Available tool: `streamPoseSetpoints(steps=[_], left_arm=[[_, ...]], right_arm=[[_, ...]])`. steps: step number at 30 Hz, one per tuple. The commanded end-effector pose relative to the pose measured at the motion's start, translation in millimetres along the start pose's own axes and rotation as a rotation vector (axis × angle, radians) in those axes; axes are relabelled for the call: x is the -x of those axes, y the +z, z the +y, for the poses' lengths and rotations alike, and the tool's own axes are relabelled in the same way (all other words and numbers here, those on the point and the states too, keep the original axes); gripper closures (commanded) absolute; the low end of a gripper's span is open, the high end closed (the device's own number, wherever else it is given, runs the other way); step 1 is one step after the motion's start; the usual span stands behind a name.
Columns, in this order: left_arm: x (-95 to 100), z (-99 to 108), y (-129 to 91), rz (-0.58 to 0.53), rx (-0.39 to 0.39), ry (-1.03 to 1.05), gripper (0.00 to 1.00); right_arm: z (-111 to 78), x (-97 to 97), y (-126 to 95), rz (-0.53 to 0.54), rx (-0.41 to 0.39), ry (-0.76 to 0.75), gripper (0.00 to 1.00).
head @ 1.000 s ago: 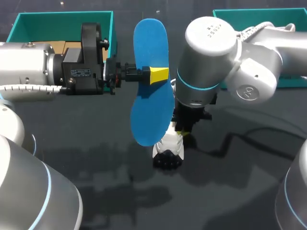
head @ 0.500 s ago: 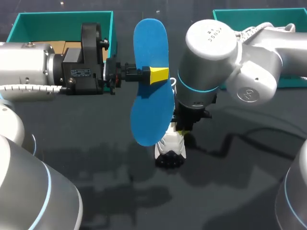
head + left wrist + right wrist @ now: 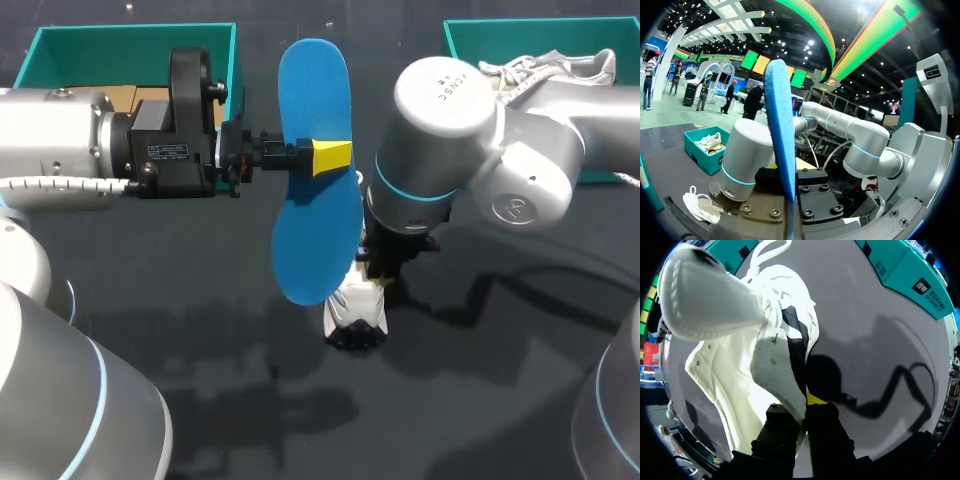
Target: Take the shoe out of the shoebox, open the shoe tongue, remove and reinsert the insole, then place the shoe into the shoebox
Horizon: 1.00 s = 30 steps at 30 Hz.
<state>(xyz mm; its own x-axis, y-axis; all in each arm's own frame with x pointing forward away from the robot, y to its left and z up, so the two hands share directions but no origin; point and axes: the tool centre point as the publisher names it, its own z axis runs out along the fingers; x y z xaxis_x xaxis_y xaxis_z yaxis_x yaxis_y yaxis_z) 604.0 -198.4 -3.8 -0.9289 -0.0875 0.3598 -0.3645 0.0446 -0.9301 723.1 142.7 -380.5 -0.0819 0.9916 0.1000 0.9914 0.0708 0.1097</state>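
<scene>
Left hand: the left hand (image 3: 318, 157) is clamped on the insole (image 3: 318, 170) near its middle. It holds the insole in the air above the counter (image 3: 480, 400), clear of the shoe. This probably frees the shoe mouth and keeps the insole ready to go back in.
Right hand: the right hand (image 3: 802, 407) comes down from above and pinches the shoe (image 3: 740, 365) wall at the collar, one finger inside and one outside. I think it is steadying the shoe and keeping the opening spread.
Tongue: the tongue (image 3: 710, 295) stands lifted away from the opening, ahead of the right hand, so the way in looks open.
Shoe place: the shoe (image 3: 355, 312) rests on the counter near its middle. It is out of both boxes and partly hidden under the insole and the right arm.
Shoe axis: its long axis runs roughly away from me and back. A dark part shows at the near end, and I cannot tell whether that end is the toe or the heel.
Insole axis: its long axis runs far to near, across the left fingers, with the broader end nearer the shoe. The left wrist view shows the insole (image 3: 781, 130) edge-on.
Boxes: a teal box (image 3: 130, 45) sits far left. Another box (image 3: 470, 35) sits far right and holds a second shoe (image 3: 550, 65).
</scene>
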Motion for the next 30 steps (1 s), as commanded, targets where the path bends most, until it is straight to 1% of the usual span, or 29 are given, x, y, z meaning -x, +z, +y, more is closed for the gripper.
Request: streamPoseSetpoints(steps=[1,6,7,8,10,11,12,19,20,21,22,30], left_arm=[[-2.4,0,3,-0.004,-0.003,0.0,1.0],[-2.4,0,3,-0.004,-0.003,0.0,1.0],[-2.4,0,3,-0.004,-0.003,0.0,1.0],[-2.4,0,3,-0.004,-0.003,0.0,1.0],[-2.4,0,3,-0.004,-0.003,0.0,1.0],[-2.4,0,3,-0.004,-0.003,0.0,1.0],[-2.4,0,3,-0.004,-0.003,0.0,1.0],[-2.4,0,3,-0.004,-0.003,0.0,1.0],[-2.4,0,3,-0.004,-0.003,0.0,1.0],[-2.4,0,3,-0.004,-0.003,0.0,1.0],[-2.4,0,3,-0.004,-0.003,0.0,1.0],[-2.4,0,3,-0.004,-0.003,0.0,1.0]], right_arm=[[-1.1,1.6,6,0.014,-0.002,0.001,1.0],[-1.7,2.3,11,0.036,-0.019,0.006,1.0],[-1.8,2.3,11,0.038,-0.022,0.007,0.85],[-1.9,2.2,11,0.041,-0.025,0.008,0.65],[-2.7,2.8,10,0.046,-0.026,0.014,0.46],[-3.1,3.6,8,0.052,-0.024,0.021,0.12],[-3.5,4.3,5,0.057,-0.024,0.028,0.0],[-7.3,9.2,-25,0.104,0.002,0.09,0.0],[-8.1,12.8,-30,0.148,0.01,0.097,0.0],[-8.1,15.5,-34,0.17,0.003,0.114,0.0],[-7.7,19.9,-39,0.223,-0.016,0.116,0.0],[-7.7,19.9,-39,0.223,-0.016,0.116,0.0]])
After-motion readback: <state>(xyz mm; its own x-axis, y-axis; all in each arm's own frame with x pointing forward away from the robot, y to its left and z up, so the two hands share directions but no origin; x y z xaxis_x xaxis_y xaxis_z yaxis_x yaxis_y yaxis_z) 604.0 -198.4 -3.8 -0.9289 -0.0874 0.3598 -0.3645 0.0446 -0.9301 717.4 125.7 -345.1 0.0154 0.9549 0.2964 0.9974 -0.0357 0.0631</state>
